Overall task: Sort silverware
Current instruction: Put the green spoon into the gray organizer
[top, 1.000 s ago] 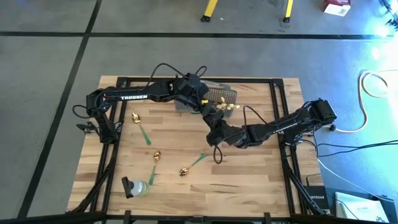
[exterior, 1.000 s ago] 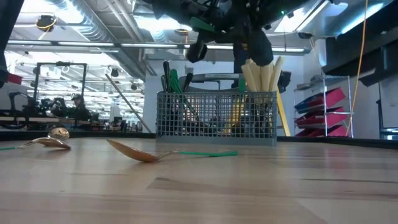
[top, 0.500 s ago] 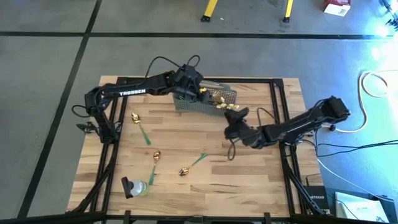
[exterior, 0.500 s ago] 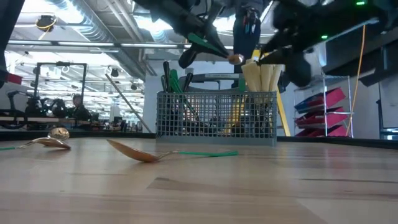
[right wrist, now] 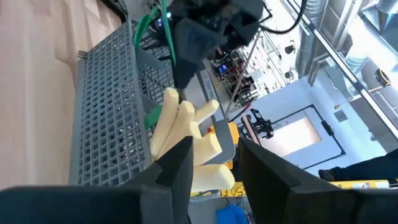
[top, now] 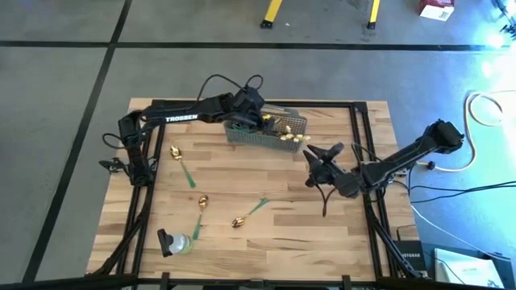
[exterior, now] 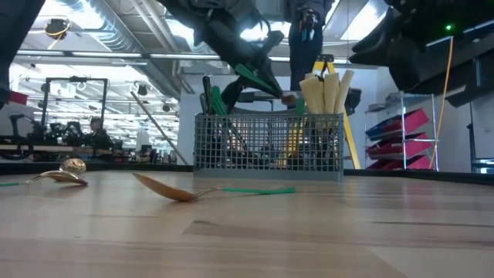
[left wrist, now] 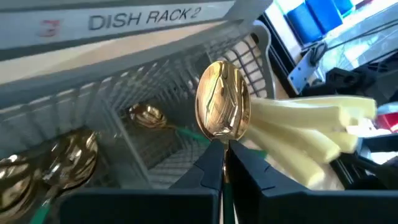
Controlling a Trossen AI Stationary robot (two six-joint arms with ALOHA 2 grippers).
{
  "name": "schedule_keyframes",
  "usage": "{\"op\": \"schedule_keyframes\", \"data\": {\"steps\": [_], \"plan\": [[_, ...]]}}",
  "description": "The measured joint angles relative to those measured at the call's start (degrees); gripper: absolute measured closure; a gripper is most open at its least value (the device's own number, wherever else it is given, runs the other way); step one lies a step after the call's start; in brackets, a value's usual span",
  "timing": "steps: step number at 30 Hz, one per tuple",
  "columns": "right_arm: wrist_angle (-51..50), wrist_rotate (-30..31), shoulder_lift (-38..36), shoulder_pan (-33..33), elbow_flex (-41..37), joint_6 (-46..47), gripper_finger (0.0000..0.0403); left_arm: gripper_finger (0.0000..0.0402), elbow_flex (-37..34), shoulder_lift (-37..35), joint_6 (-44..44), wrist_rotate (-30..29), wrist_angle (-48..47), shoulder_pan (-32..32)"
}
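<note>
**A:** Which arm has the work right now?

**B:** The left gripper (left wrist: 222,163), over the grey mesh basket (top: 266,131) at the far edge of the bench (top: 242,250). Its fingers are pinched tight on the stem of a gold spoon (left wrist: 222,107), bowl pointing away from the wrist, long axis running down toward the basket.

**A:** And which compartment lies under it?

**B:** Judging from the left wrist view, the spoon hangs between the compartment with other gold spoons (left wrist: 59,158) and the cream-handled knives (left wrist: 311,127). I'd steer it toward the spoons.

**A:** The right arm?

**B:** The right gripper (top: 322,161) sits just beside the basket, jaws partly apart, holding nothing. Three more spoons (top: 201,201) lie well apart on the bench, nearer the left arm.
</note>
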Motion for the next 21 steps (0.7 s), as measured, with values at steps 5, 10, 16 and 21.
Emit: {"op": "schedule_keyframes", "data": {"steps": [5,10,16,21], "plan": [[-0.1,0.9,0.1,0.4,0.0,0.6,0.0292,0.0401,0.0,1.0,0.0,0.0,0.9,-0.2],[-0.2,1.2,0.1,0.4,0.0,1.6,0.0292,0.0398,0.0,1.0,-1.3,-0.8,1.2,-0.2],[-0.2,1.1,0.2,0.4,0.0,2.2,0.0292,0.0362,0.0,1.0,-0.7,-2.4,1.0,-0.2],[-0.2,0.7,0.2,0.4,0.0,3.0,0.0292,0.0322,0.0,1.0,-0.5,-2.5,2.2,-0.5]]}}
